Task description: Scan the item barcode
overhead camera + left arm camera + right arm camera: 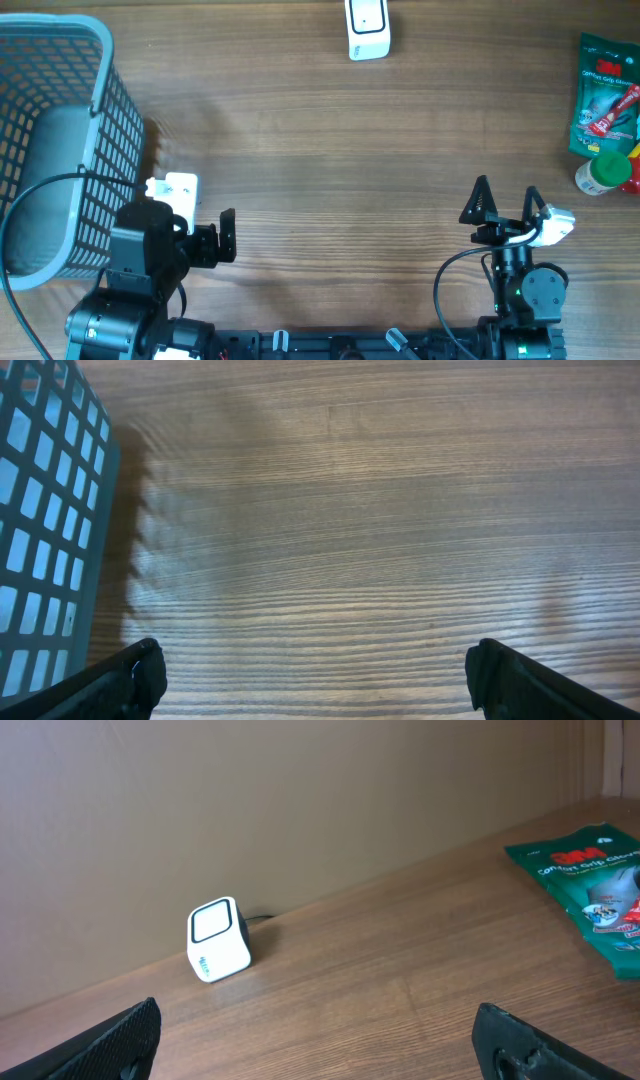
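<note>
Wood-grain counter (320,150) is carrying the white scanner (367,28) at its far edge, while the green packet (607,95) is lying flat at the right edge. The left pincer (315,675) and right pincer (506,192) are gaping wide, holding nothing.

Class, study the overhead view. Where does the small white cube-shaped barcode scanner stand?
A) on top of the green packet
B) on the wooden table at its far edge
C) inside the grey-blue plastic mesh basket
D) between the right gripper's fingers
B: the small white cube-shaped barcode scanner stands directly on the bare wooden table, up at its far edge.
</note>
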Robot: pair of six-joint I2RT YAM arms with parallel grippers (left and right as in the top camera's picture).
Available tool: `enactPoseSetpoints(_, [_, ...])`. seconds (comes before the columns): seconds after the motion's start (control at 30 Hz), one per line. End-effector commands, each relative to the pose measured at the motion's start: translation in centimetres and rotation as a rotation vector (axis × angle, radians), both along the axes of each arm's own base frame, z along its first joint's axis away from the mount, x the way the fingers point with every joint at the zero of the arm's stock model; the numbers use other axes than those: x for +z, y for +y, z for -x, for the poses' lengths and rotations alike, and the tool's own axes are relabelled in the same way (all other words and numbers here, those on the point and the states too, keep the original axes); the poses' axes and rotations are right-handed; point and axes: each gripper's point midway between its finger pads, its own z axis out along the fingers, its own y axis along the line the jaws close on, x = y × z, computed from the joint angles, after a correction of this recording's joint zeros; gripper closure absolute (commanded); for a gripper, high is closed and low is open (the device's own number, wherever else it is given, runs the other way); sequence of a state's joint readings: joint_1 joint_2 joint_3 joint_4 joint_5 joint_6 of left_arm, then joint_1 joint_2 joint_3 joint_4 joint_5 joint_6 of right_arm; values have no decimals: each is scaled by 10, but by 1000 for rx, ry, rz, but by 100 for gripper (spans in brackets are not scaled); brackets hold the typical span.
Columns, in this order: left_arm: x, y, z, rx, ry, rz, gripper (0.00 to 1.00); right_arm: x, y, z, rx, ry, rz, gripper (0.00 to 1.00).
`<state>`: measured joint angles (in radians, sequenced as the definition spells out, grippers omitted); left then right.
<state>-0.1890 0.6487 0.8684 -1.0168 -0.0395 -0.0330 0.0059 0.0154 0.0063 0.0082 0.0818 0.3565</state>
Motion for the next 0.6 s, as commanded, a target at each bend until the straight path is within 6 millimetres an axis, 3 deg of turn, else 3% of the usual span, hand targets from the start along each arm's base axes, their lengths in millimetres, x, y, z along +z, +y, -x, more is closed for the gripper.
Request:
enactPoseSetpoints(0.0, [-1,-2,1,-2,-1,10,0,3,1,1,3,-14,22,0])
enactPoseSetpoints(0.27, [-1,-2,1,-2,-1,10,0,1,-2,0,-12,17,289,1])
enactPoseSetpoints(0.57, [-1,-2,1,-2,-1,10,0,1,-2,0,-11,21,303,0])
